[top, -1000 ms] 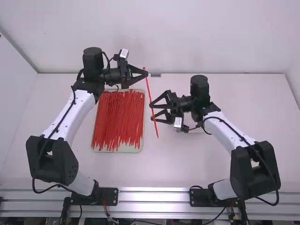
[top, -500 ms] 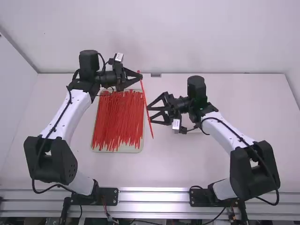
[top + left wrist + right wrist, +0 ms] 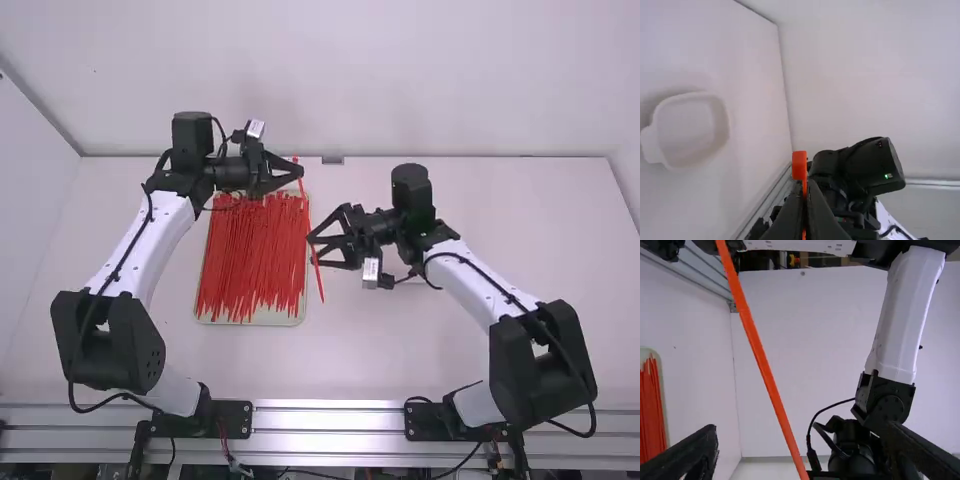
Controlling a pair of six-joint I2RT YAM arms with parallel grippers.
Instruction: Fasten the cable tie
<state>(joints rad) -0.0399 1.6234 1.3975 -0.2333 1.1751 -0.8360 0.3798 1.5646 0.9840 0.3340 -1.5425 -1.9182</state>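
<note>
- left fingers point(image 3: 804, 196) – pressed together on the cable tie point(image 3: 317, 283) just below its head point(image 3: 799, 165), which pokes out above the tips; they sit over the back edge of the surface point(image 3: 500, 200), at the back right corner of the tray point(image 3: 250, 321).
- right fingers point(image 3: 690, 454) – spread wide and gripping nothing, with the strap passing through the gap between them and touching neither, as far as the wrist view shows; they hover just off the tray's right edge, about halfway along it.
- the tie itself – a straight red strap whose long axis runs from the back edge towards the front edge, leaning slightly right; the head is at the back in the left fingers and the tail end hangs free, forward of the right fingers. it is not yet looped.
- the relation that matters: the strap crosses the right fingers' gap roughly at right angles, so closing them should catch it. the right arm is the nearer one to the free tail; the tail must then be curled back to the head, which lies towards the back edge from those fingers.
- further out, the tray holds a heap of loose ties point(image 3: 250, 250) lying in much the same direction.
</note>
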